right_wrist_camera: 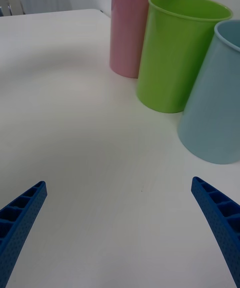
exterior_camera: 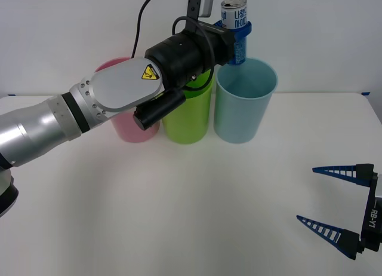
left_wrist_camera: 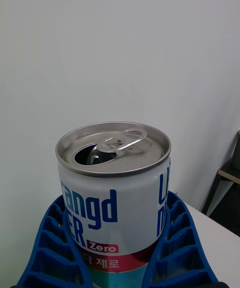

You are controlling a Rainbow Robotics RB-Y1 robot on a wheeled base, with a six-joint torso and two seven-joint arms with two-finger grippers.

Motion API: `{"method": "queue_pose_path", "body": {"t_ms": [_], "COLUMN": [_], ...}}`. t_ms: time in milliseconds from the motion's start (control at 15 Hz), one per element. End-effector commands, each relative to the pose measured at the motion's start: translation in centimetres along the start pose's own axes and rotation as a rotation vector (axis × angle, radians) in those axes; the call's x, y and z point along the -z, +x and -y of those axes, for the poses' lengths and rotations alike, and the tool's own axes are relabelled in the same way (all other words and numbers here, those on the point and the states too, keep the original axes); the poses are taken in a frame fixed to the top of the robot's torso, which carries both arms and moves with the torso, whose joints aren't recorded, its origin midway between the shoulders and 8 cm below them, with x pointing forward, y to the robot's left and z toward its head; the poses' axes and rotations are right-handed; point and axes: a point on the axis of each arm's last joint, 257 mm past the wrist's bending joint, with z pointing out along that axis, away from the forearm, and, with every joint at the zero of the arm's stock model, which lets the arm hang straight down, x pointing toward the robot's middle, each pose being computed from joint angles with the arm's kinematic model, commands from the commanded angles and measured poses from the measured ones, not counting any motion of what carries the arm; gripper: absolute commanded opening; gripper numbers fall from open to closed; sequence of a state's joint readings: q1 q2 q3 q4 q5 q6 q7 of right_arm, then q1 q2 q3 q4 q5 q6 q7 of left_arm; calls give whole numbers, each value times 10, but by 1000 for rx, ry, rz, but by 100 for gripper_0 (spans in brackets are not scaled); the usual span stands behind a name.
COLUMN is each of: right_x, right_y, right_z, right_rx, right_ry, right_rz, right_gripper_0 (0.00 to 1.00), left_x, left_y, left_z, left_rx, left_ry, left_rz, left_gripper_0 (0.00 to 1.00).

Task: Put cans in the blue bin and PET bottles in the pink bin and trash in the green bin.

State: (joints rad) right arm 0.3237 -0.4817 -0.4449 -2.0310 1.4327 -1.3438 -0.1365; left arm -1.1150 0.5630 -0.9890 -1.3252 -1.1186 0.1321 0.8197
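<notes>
A slim can [exterior_camera: 234, 25] with a silver top, white band and light blue lower body hangs upright above the blue bin [exterior_camera: 245, 103], near its back-left rim. My left gripper [exterior_camera: 237, 32] is shut on the can [left_wrist_camera: 114, 188], its blue fingers [left_wrist_camera: 55, 248] wrapped round the sides. The green bin [exterior_camera: 190, 115] stands in the middle and the pink bin [exterior_camera: 132, 128] on the left, both partly hidden by my left arm. My right gripper [exterior_camera: 333, 199] waits open low at the front right, facing the pink bin [right_wrist_camera: 134, 25], green bin [right_wrist_camera: 179, 50] and blue bin [right_wrist_camera: 216, 97].
The three bins stand in a row at the back of the white table [exterior_camera: 191, 216], before a white wall. My left arm [exterior_camera: 89, 109] reaches across from the left above the pink and green bins.
</notes>
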Motion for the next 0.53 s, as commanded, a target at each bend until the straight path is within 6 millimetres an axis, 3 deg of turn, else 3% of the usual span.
{"method": "queue_pose_path", "body": {"t_ms": [67,533], "right_x": [0,0], "right_y": [0,0], "right_z": [0,0], "right_rx": [0,0], "right_ry": [0,0], "right_rz": [0,0], "right_gripper_0": [100,100], "left_x": [-9,-32], "left_y": [7,23], "left_z": [1,-4], "left_rx": [11,-11], "left_ry": [-2,-30], "left_rz": [-35,-73], "left_gripper_0": [0,0]}}
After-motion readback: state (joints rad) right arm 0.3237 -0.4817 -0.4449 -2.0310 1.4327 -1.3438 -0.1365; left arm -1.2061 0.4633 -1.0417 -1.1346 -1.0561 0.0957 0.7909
